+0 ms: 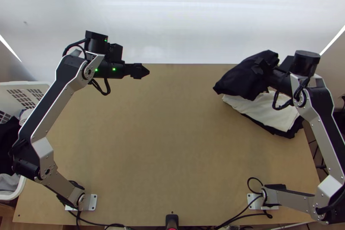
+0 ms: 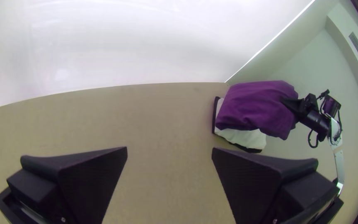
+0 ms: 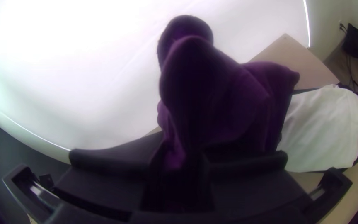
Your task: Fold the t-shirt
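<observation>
Top view: the left gripper (image 1: pixel 141 71) hangs over the far left of the table (image 1: pixel 172 143); the right gripper (image 1: pixel 258 66) has the dark t-shirt (image 1: pixel 239 79) over 2 stacked cloths, white cloth (image 1: pixel 264 110) on black cloth (image 1: pixel 294 131). Left wrist view: the left gripper's 2 fingers (image 2: pixel 266 178) stand wide apart. Right wrist view: the right gripper clenches the t-shirt

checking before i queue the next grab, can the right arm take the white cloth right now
Probably not: the right gripper is pinching the dark garment, which also covers part of the white cloth.
</observation>
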Controlling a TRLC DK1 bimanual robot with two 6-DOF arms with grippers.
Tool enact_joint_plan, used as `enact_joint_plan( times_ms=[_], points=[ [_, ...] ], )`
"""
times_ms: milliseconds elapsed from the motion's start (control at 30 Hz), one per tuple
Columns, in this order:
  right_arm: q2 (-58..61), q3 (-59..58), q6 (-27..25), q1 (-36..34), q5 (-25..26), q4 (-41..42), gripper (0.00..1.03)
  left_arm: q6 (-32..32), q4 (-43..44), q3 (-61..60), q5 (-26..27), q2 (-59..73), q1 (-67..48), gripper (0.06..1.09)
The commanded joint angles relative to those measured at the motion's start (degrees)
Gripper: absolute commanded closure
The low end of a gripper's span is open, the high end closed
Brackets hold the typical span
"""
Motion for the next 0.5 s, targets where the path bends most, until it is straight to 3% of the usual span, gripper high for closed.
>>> enact_joint_plan(
  times_ms=[0,467],
  points=[
    [-2.1,-3.9,-2.4,-3.9,-0.1,-0.3,1.00,0.1,0.0,-0.3,0.0,-0.8,0.1,0.10],
    [-0.5,-14.0,-10.4,-17.3,-3.4,2.0,1.00,0.4,0.0,-1.2,0.0,-2.2,0.6,0.10]
  ],
)
